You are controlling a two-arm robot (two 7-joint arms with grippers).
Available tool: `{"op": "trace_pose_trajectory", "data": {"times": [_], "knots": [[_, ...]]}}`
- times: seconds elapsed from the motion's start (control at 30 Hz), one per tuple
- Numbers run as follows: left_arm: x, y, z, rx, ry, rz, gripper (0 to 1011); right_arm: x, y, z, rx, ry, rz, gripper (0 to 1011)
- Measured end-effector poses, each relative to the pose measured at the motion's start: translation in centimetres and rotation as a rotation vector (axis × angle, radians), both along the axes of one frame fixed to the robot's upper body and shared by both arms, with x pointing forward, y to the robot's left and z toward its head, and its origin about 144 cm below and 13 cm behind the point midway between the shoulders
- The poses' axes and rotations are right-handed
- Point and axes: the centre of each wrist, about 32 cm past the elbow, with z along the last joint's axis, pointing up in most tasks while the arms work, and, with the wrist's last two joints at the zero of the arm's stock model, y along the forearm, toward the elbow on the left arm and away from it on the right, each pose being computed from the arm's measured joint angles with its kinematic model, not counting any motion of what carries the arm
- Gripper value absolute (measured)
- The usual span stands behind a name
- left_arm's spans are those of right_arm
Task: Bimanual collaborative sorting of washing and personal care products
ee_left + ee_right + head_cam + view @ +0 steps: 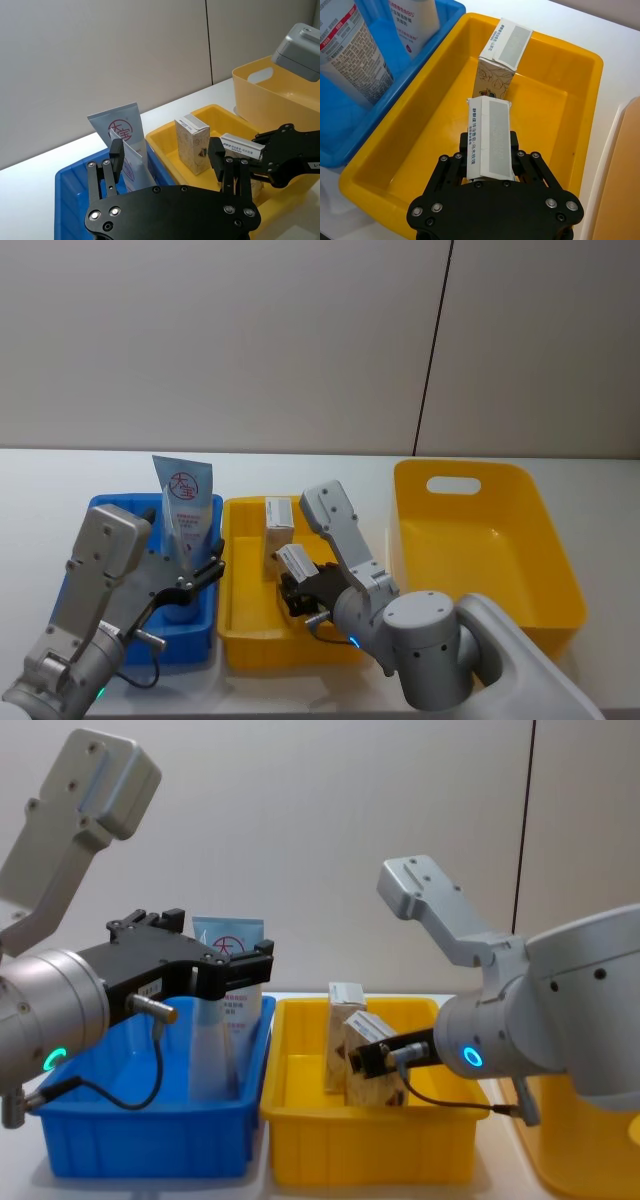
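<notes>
My right pincer (489, 159) grips a small cream carton (489, 125) mid-way along the yellow plastic tray (590, 62), beside its twin (502, 55). My left pincer (166, 157) gapes wide above the blue tray (100, 508), where the pale blue tube (185, 502) stands. Lifting the carton still seems left.

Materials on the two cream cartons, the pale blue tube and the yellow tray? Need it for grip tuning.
Tilted cream carton in the right tool and upright cream carton: likely matte printed paperboard, crisp folded edges. Pale blue tube: probably soft plastic, smooth printed skin, flat crimped end. Yellow tray: moulded plastic, smooth semi-gloss, rounded rim.
</notes>
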Motion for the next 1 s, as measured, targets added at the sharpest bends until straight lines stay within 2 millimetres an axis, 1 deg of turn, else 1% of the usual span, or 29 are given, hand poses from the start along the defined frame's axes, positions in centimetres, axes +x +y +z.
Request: {"op": "trace_pose_trajectory", "data": {"times": [1.0], "knots": [[0.00,0.00,0.00,0.000,0.000,0.000,1001,-0.01,-0.08,0.09,0.005,-0.010,0.009,368]]}}
